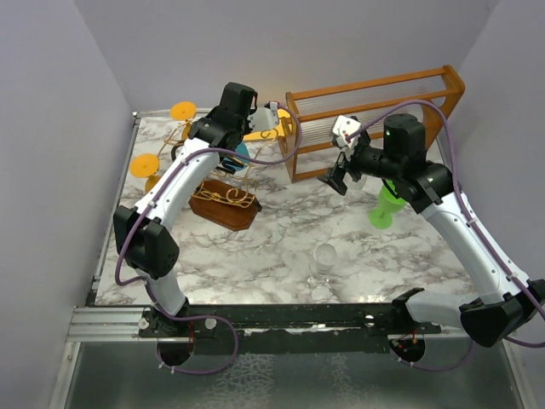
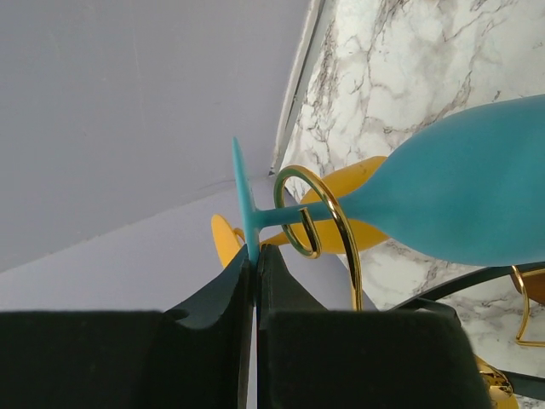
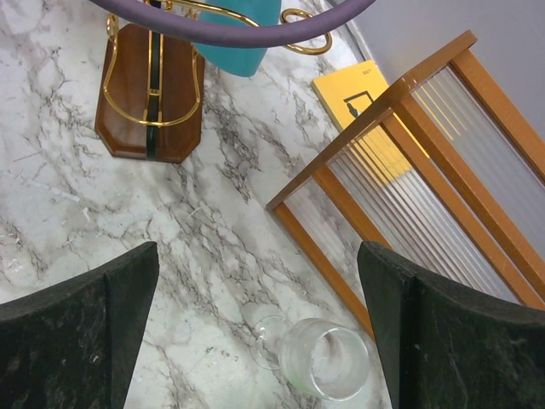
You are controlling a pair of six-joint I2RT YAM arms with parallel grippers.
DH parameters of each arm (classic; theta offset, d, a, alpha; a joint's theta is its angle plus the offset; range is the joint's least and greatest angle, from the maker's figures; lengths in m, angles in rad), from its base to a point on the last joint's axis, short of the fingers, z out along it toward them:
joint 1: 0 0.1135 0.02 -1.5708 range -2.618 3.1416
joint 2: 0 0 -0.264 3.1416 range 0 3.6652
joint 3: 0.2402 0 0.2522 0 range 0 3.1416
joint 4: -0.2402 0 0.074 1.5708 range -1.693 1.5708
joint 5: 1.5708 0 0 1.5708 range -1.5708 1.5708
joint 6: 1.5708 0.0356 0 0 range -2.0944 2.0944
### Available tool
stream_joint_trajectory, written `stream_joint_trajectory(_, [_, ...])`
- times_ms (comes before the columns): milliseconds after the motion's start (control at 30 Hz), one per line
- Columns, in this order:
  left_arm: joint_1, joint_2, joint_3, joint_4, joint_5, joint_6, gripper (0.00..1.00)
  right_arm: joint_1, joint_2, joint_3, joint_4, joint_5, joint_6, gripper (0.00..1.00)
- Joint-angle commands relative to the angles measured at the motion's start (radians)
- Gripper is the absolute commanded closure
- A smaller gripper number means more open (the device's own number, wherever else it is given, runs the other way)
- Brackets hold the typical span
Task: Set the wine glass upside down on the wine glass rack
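The blue wine glass [image 2: 477, 196] hangs in the wine glass rack [image 1: 226, 203], a stand of gold wire on a dark brown wooden base. Its stem runs through a gold wire loop [image 2: 298, 213]. My left gripper [image 2: 255, 251] is shut on the edge of the glass's flat foot [image 2: 243, 192]. In the right wrist view the blue bowl [image 3: 243, 47] shows above the rack base [image 3: 149, 102]. My right gripper [image 3: 264, 298] is open and holds nothing, over the marble beside a clear glass [image 3: 319, 358].
A large orange-brown wooden frame [image 1: 375, 119] with clear rods stands at the back right. Yellow glasses [image 1: 145, 164] hang on the rack's left side. A green glass [image 1: 387, 207] and a clear glass [image 1: 325, 258] stand on the marble table [image 1: 272, 247]. A yellow card [image 3: 358, 94] lies by the frame.
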Motion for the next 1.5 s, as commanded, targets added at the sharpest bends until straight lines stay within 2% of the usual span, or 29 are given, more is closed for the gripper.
stream_joint_trajectory(0, [-0.002, -0.019, 0.009, -0.021, -0.062, -0.038, 0.98, 0.000, -0.014, -0.006, 0.025, -0.019, -0.013, 0.00])
stream_joint_trajectory(1067, [-0.039, -0.038, 0.020, -0.142, -0.073, -0.177, 0.83, -0.001, -0.020, -0.011, 0.026, -0.018, -0.015, 0.00])
stream_joint_trajectory(1167, [-0.042, -0.038, 0.025, -0.146, -0.070, -0.185, 0.84, -0.001, -0.021, -0.009, 0.025, -0.020, -0.013, 0.00])
stream_joint_trajectory(1367, [-0.049, -0.034, 0.022, -0.140, -0.092, -0.166, 1.00, 0.000, -0.020, -0.005, 0.020, -0.022, -0.013, 0.00])
stream_joint_trajectory(1467, [-0.054, -0.035, 0.021, -0.139, -0.094, -0.158, 1.00, -0.001, -0.017, -0.003, 0.021, -0.021, -0.013, 0.00])
